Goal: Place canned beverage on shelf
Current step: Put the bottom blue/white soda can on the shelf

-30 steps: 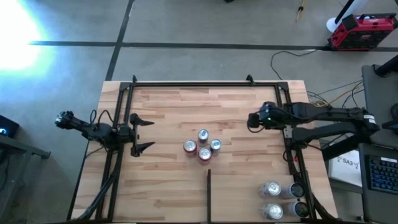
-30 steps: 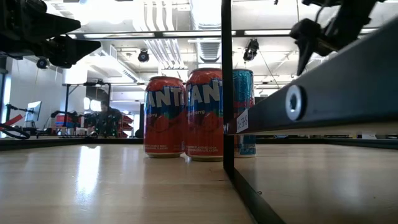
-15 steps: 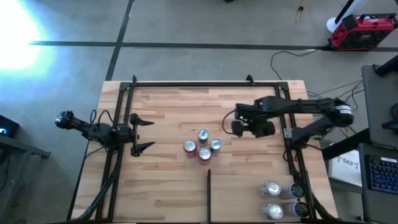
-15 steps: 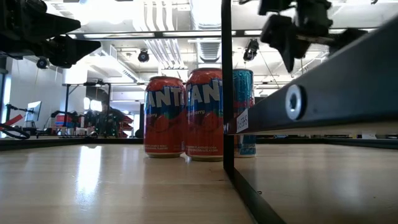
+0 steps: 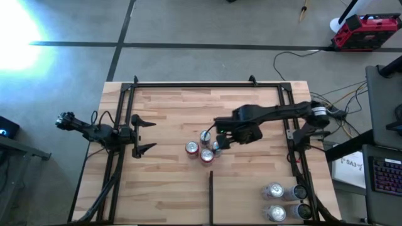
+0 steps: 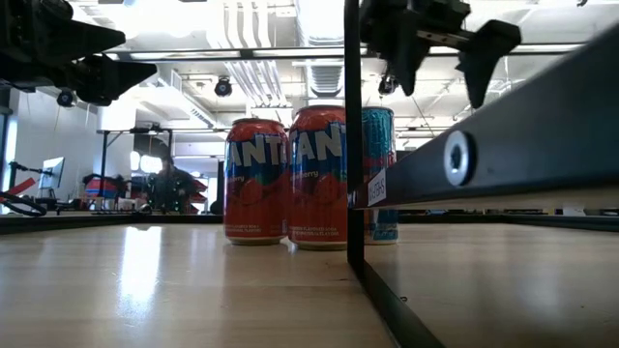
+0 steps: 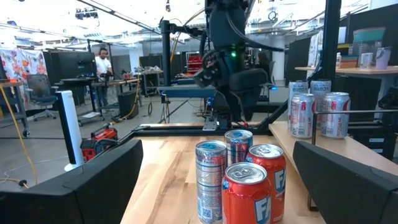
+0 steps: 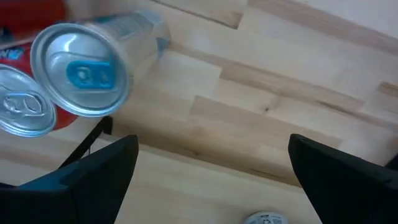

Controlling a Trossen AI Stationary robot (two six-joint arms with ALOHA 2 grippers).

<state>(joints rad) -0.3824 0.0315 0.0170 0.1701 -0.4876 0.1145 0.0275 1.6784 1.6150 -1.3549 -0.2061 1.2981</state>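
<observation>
Shelf [image 5: 169, 107] is the raised wood board at the table's near right. 4 cans stand clustered near the table's middle: 2 red cans [image 5: 192, 148] [image 5: 206, 156] and 2 blue cans [image 5: 205, 137] [image 5: 217, 147], touching or nearly so, just beyond the end of the dark divider [image 5: 211, 194]. Right tool [image 5: 218, 139] hangs above the cluster, fingers spread wide, grasping nothing; its wrist view looks down on a blue can top [image 8: 81, 71] beside a red one [image 8: 22, 115]. In the low view it sits above the cans [image 6: 430, 43], not touching. Left tool [image 5: 143, 134] waits at the table's left edge, released, empty, well apart from the cans. More silver cans [image 5: 274, 191] lie at the table's near right corner. A person [image 7: 101, 56] stands far back in the room.
</observation>
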